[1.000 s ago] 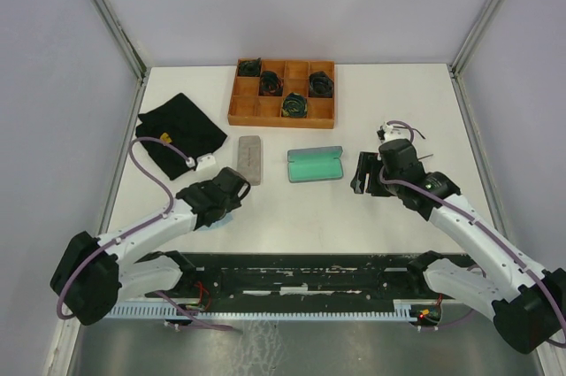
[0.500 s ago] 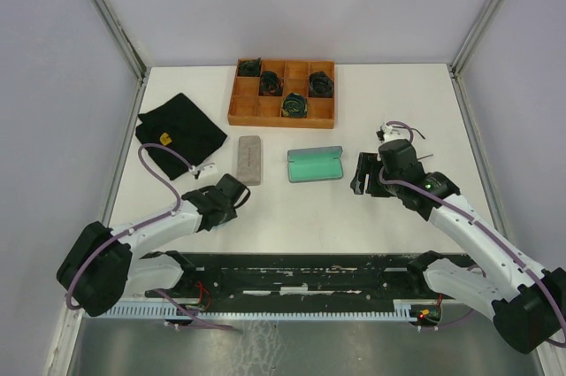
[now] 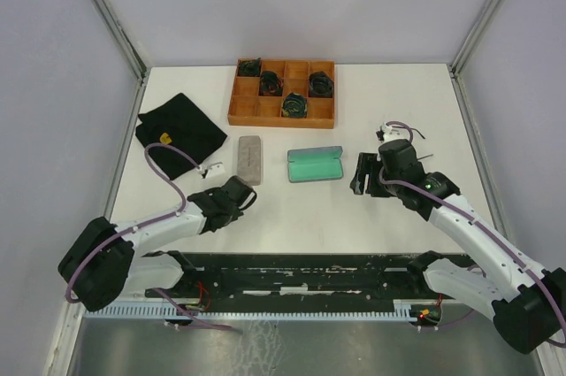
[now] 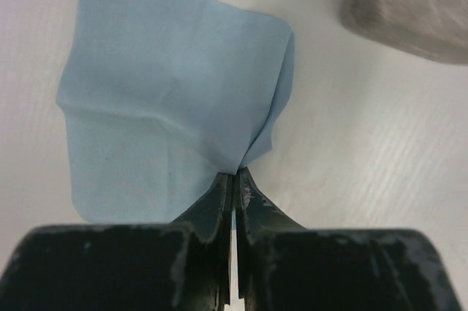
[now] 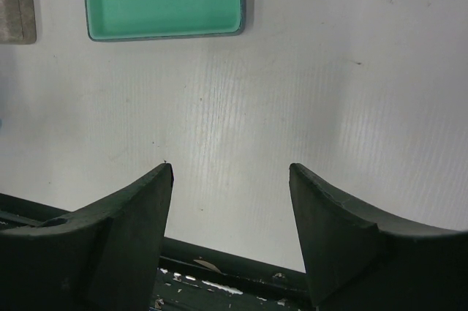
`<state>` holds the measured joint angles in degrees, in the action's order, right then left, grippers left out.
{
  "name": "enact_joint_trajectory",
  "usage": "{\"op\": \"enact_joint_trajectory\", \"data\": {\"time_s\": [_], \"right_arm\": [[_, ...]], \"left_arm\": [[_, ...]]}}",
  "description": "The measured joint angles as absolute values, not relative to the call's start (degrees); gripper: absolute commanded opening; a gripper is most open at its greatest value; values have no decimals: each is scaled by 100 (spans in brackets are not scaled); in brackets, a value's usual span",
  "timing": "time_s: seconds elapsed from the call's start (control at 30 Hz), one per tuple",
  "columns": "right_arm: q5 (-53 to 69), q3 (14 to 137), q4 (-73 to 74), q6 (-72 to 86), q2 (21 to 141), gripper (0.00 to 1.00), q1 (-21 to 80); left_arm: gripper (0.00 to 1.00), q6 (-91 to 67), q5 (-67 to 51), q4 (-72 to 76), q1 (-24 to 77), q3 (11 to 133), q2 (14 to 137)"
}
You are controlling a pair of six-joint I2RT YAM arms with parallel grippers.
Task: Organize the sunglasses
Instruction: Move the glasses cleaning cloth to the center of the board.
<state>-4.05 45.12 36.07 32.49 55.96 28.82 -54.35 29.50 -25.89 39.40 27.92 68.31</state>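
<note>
Left gripper [image 4: 234, 175] is pinched shut on a corner of the light blue cloth [image 4: 168, 99], around 7 o'clock on the worktop [image 3: 354, 208]. Right gripper [image 5: 231, 170] hangs wide open at 4 o'clock, holding nothing; the sunglasses are only partly in view

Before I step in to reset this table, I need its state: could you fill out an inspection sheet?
Surface: white table.
Job's things: sunglasses, partly seen; grey case closed; green case open, empty.
Clutter: wooden tray with dark coiled bundles; black cloth; blue cloth.
Grippers: left gripper shut on blue cloth; right gripper open, holding nothing.
Cables: purple cable looping off left arm.
Surroundings: pale walls, metal frame posts.
</note>
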Motion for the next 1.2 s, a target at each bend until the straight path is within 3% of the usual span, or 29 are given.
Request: {"op": "enact_joint_trajectory", "data": {"time_s": [0.23, 0.5, 0.6, 0.67, 0.8, 1.2], "right_arm": [[-405, 4512, 3607, 3247, 5596, 74, 2882], [-497, 4512, 3695, 3168, 5577, 75, 2882], [-543, 4512, 3752, 3142, 5559, 75, 2882], [-580, 4510, 3785, 3118, 5533, 76, 2882], [-657, 4473, 3826, 3065, 5483, 76, 2882], [-543, 4412, 3813, 2902, 5590, 77, 2882]], "left_arm": [[3, -5913, 2637, -2338, 5092, 3131, 7297], [4, -6357, 2082, -1824, 6469, 4661, 9061], [17, -6366, 1859, -1535, 6777, 5304, 9721], [30, -6366, 1743, -1409, 6890, 5496, 9894], [44, -6364, 1688, -1347, 6947, 5509, 9841], [53, -6160, 2147, -1787, 6663, 4742, 7942]]}}
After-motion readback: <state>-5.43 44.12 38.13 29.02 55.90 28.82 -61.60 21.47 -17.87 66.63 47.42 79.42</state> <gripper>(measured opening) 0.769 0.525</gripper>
